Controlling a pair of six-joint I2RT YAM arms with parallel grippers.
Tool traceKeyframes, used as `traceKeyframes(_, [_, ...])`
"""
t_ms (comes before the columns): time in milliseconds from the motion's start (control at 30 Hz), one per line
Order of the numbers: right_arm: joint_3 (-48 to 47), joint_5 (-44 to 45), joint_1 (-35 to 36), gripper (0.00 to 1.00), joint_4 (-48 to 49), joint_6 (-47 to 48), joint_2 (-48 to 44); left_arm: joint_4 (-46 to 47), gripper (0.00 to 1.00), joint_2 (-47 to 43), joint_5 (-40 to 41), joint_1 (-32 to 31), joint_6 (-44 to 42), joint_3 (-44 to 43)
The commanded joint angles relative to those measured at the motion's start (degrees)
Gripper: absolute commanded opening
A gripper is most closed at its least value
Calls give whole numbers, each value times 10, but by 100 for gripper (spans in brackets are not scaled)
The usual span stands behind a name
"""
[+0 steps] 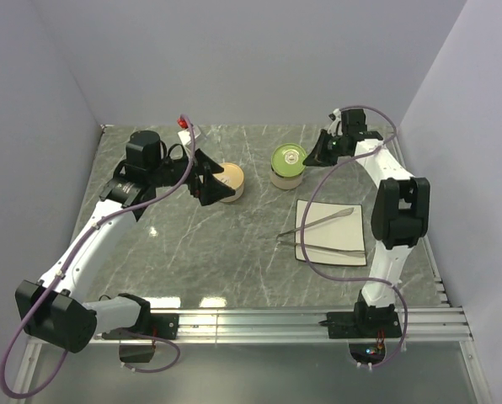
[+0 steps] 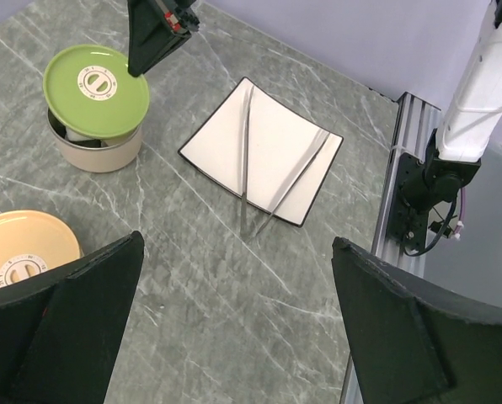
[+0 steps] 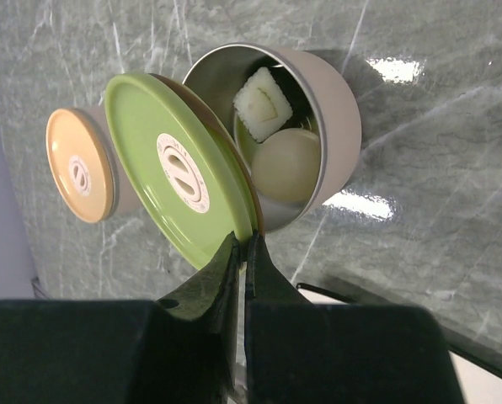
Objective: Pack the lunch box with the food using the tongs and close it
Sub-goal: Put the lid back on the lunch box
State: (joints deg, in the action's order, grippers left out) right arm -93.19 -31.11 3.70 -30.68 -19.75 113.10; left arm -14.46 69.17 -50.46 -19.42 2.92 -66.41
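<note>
The lunch box is a round metal tin (image 3: 333, 101) with a green lid (image 3: 179, 181). My right gripper (image 3: 244, 240) is shut on the lid's rim and holds it tilted off the opening. Food lies inside: a white egg-like ball (image 3: 286, 164) and a white-and-green piece (image 3: 264, 103). From above, the green lid (image 1: 288, 156) partly covers its tin, with the right gripper (image 1: 318, 156) beside it. The silver tongs (image 1: 327, 220) lie in a V on a white square plate (image 1: 335, 234). My left gripper (image 2: 237, 244) hangs open over bare table, holding nothing.
A second tin with an orange lid (image 1: 229, 181) stands left of the green one, right under the left wrist. The orange lid (image 2: 19, 257) is on. An aluminium rail (image 1: 301, 321) runs along the near edge. Grey walls enclose the marble table (image 1: 234, 252).
</note>
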Motion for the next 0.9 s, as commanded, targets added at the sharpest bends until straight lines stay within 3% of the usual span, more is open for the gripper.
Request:
traceKeyframes(0, [-30, -3, -3, 0, 14, -39, 12, 16, 99, -18, 5, 3, 9, 0])
traceKeyframes(867, [-63, 13, -3, 0, 13, -75, 70, 18, 99, -15, 4, 3, 4, 5])
